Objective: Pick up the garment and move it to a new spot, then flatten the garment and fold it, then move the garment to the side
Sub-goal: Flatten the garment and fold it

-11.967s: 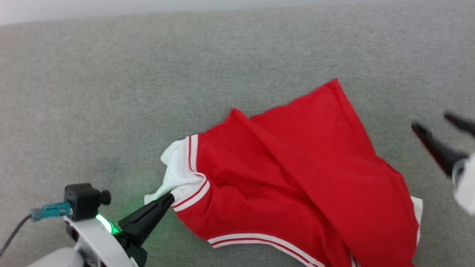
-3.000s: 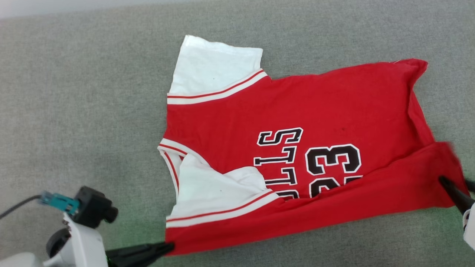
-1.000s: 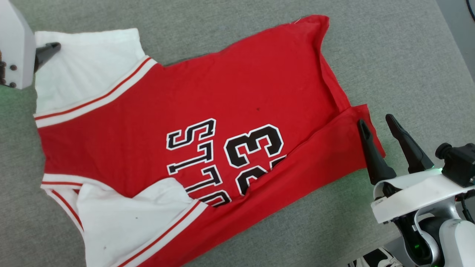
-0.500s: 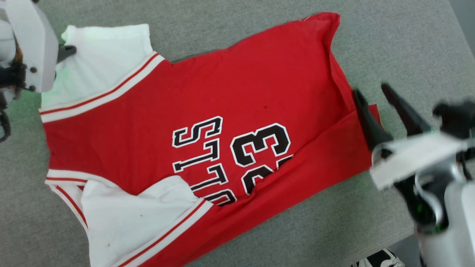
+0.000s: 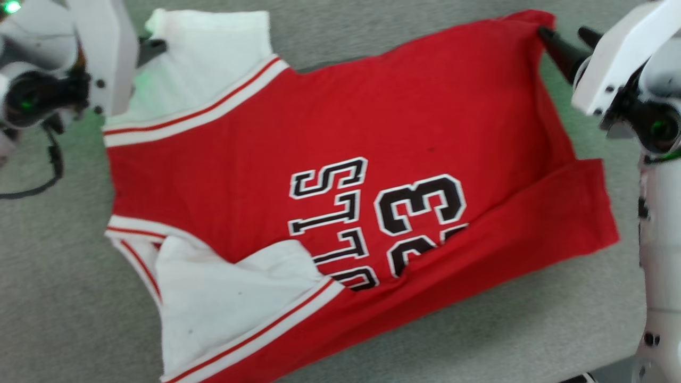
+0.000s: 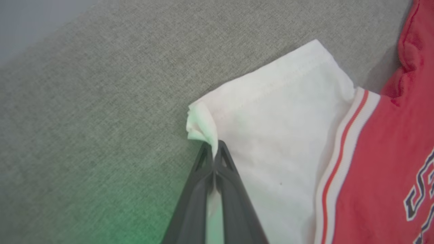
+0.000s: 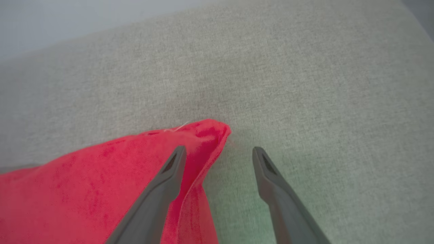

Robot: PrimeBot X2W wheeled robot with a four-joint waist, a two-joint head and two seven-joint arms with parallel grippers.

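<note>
Grey table [image 5: 479, 351], jersey [image 5: 330, 122] spread with first fold made; left claw [image 6: 214, 144] pinches a sleeve [image 6: 271, 112], right claw [image 7: 219, 149] gapes astride the hem corner [image 7: 206, 130]; more folding left.

- The shirt [image 5: 346, 122], bunched with its plain side up twelve seconds ago, now lies spread with the lettering showing.
- The left gripper [image 6: 214, 150], at the edge of the white sleeve [image 6: 271, 122] a second ago, now pinches its corner.
- The right gripper [image 7: 218, 149] has left the folded lower hem for the far red corner [image 7: 210, 130], its fingers apart on either side of it.
</note>
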